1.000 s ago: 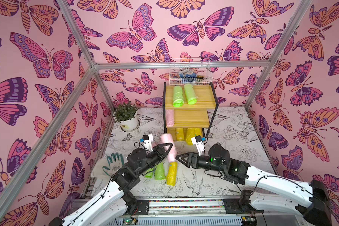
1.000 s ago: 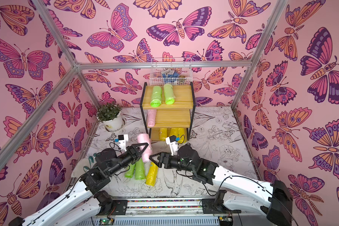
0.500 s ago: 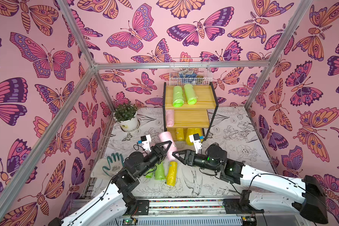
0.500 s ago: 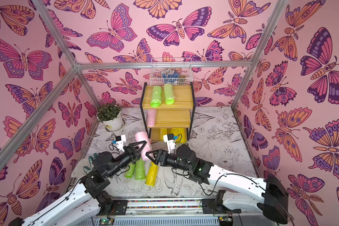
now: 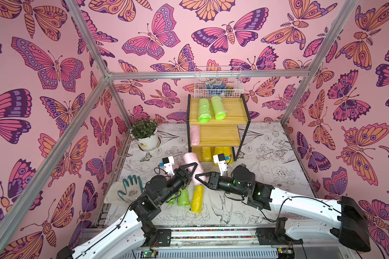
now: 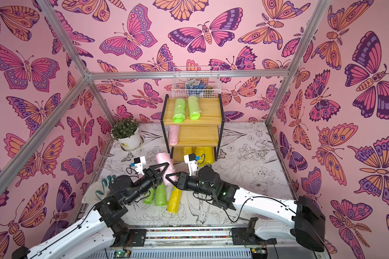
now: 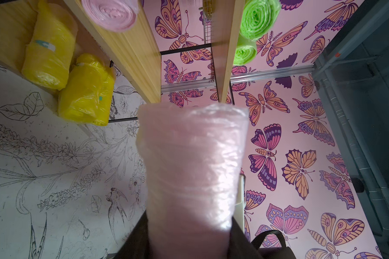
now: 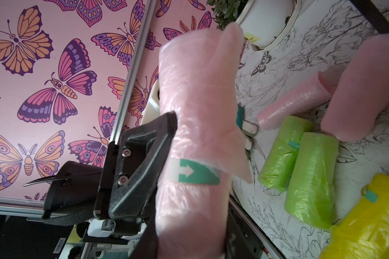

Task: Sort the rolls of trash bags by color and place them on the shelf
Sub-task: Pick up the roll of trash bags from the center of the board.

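Note:
A pink roll hangs above the table in front of the shelf, held from both sides. My left gripper is shut on it, and the roll takes up the lower middle of the left wrist view. My right gripper is shut on the roll's near end, close to a left gripper finger. Two green rolls lie on the shelf's top board, a pink one on the middle board and yellow ones on the bottom board. Green rolls, a yellow roll and two pink rolls lie on the table.
A potted plant stands at the back left of the table. A green and white glove lies at the left edge beside my left arm. A white wire basket sits behind the shelf's top board against the wall.
My right gripper has moved left to the pink roll and shut on its near end. The left gripper kept its hold and shifted slightly.

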You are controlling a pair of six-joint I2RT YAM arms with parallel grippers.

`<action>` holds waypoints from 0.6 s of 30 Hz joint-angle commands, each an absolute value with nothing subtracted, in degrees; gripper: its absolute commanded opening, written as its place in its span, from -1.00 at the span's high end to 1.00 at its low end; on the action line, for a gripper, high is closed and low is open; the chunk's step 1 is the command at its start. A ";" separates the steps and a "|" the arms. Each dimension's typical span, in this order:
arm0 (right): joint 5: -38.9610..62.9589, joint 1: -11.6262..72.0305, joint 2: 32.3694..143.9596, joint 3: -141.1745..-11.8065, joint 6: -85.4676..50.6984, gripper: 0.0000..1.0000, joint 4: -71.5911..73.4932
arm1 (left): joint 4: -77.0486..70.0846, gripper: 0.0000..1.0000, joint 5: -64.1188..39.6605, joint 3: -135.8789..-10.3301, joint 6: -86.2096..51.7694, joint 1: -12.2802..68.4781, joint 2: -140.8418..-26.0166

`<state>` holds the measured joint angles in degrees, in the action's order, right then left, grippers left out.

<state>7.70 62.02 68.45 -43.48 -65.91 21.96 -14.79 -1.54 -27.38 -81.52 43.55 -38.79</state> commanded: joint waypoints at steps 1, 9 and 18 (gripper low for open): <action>4.70 62.23 66.84 -45.68 -64.59 0.79 20.23 | -18.90 1.00 -1.05 -27.07 -81.74 43.95 -38.15; -3.44 62.23 61.50 -47.45 -58.36 1.00 9.62 | -10.36 -0.98 -3.69 -27.36 -78.13 43.95 -38.99; -18.99 61.35 58.31 -47.99 -53.44 1.00 3.62 | 20.82 -0.97 4.17 -32.14 -62.07 43.95 -27.77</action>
